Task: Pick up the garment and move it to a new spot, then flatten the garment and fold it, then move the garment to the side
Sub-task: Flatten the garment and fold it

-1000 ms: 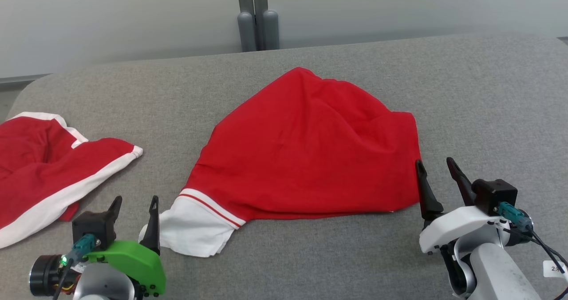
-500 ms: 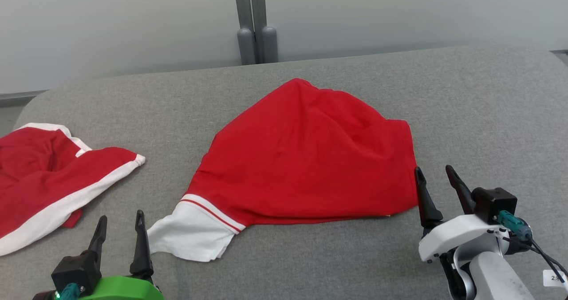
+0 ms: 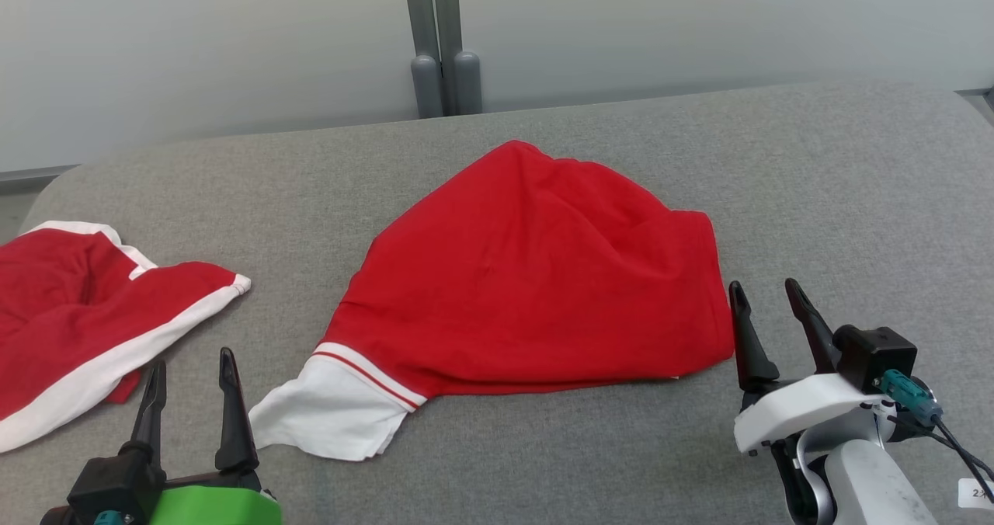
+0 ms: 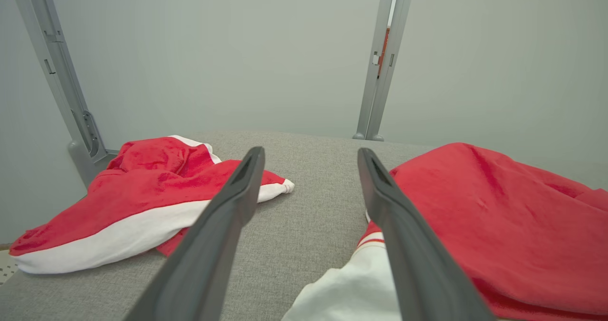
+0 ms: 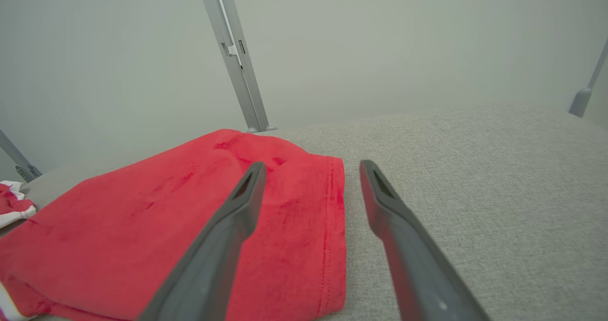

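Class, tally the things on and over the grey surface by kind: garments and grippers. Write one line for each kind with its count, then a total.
Red-and-white garments: 2 (middle garment, left garment)
Grippers: 2 (left gripper, right gripper, both open)
Total: 4

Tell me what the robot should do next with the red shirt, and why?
Probably reach the right gripper forward to pinch the red shirt's right edge: that gripper is open and empty, and that edge lies right beside it.
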